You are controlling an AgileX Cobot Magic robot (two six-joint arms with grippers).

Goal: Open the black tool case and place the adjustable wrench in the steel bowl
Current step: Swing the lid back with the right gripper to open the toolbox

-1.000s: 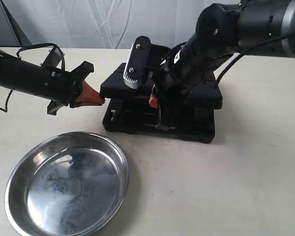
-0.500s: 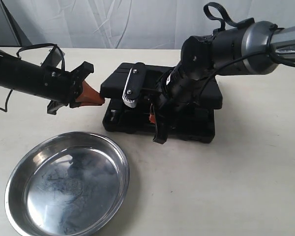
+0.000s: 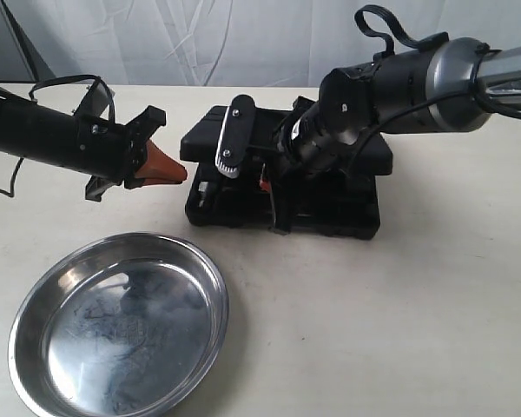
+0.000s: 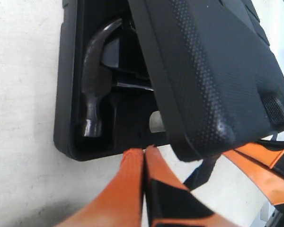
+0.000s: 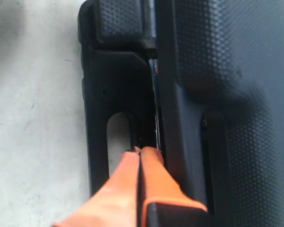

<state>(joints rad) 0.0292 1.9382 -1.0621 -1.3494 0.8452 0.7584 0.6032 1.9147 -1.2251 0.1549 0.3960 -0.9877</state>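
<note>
On the near left of the pale table (image 3: 391, 330) sits the wide, round, shiny steel bowl (image 3: 119, 327). Farther back than the bowl is my left gripper (image 3: 181, 172). Its two orange fingers (image 4: 130, 175) are pressed together and hold nothing. They point to the right, and their tips sit just at the left end of the flat black plastic tool case (image 3: 330, 213).

The case lies in the middle of the table. Its long side runs left to right, and its handle side faces near. Its lid (image 3: 369, 156) is lifted a little off the bottom half. Through the gap at the left end I see a dark hammer head (image 4: 92, 80) lying in its slot. I cannot see the small adjustable wrench, because the lid hides the other slots.

My right gripper (image 5: 139, 152) comes in from the right, over the case. Its orange fingers are pressed together too. Their tips are tucked into the crack between the lid and the bottom half, right by the handle hole on the near side.
</note>
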